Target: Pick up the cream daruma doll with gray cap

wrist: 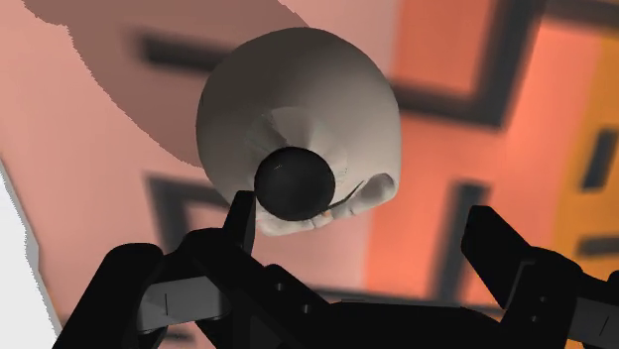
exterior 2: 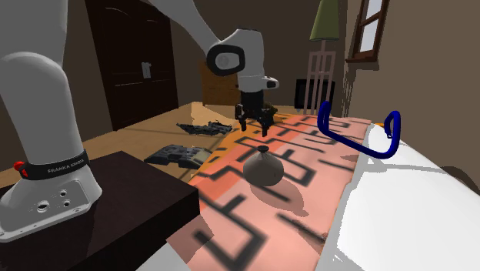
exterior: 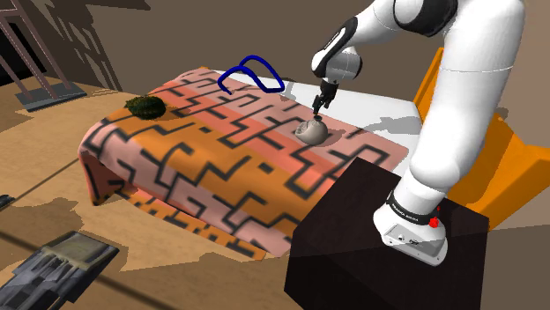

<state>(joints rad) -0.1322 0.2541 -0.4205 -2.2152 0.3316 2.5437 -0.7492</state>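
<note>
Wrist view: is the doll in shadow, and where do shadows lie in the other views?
Wrist view: doll unshadowed, a shadow crossing the blanket beyond it; second exterior view: the doll's shadow lies toward that view's right; shoulder view: blanket darkened beside the stand.

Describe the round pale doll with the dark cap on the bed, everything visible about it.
The cream-grey daruma doll has a smooth, rounded, bulb-like body with creased relief around a small dark round cap on top. It stands cap upward on the orange-pink blanket with a dark line pattern, casting a shadow beside it. Only the blanket touches it: the black gripper hangs open just above, fingers apart, not clasping it.
</note>
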